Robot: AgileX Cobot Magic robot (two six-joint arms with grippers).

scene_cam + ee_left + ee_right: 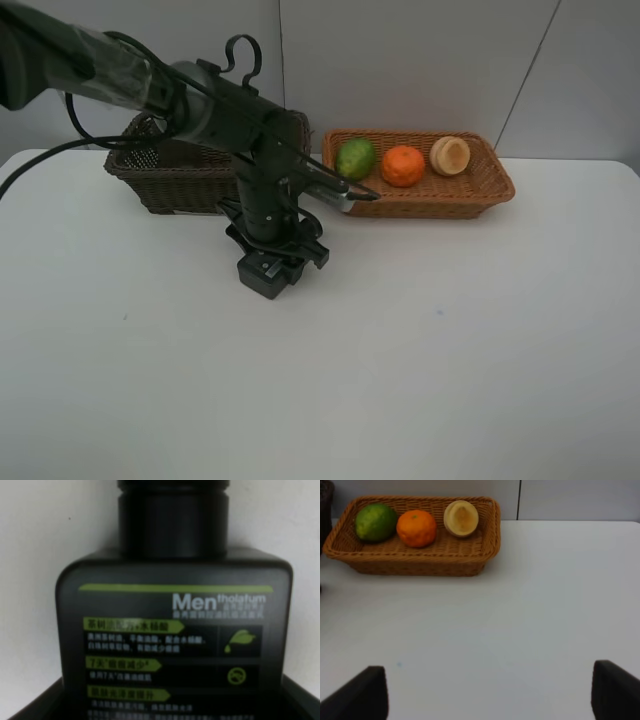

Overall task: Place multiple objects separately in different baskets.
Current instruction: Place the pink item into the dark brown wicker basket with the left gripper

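White bench [420, 380] fills my overhead view, with a pale panelled wall behind it. At about eleven o'clock from the bench centre sits the dark basket [170, 180], and at about one o'clock the tan basket [470, 195], the two near each other along the far edge. Inside the tan basket I see three things in a row: a green fruit [355, 158] at its nine o'clock end, an orange [403, 166] in the middle just beside it, and a pale round fruit [450, 155] toward three o'clock, its cream side turned up. My left arm [200, 105] reaches in from ten o'clock and bends down to the bench between the baskets, its left end effector [272, 268] low over the surface just in front of the dark basket. On the left wrist view a flat dark bottle [172, 640] with a black cap [174, 520] fills the frame, its green-striped label facing the camera, lying against the white bench; the finger edges show at both lower corners of that frame, closed in on the bottle's sides, so I read it as gripped. My right end effector [485, 690] hangs over bare bench, its two dark fingertips [362, 695] set wide apart with nothing between them, the tan basket well ahead of it.
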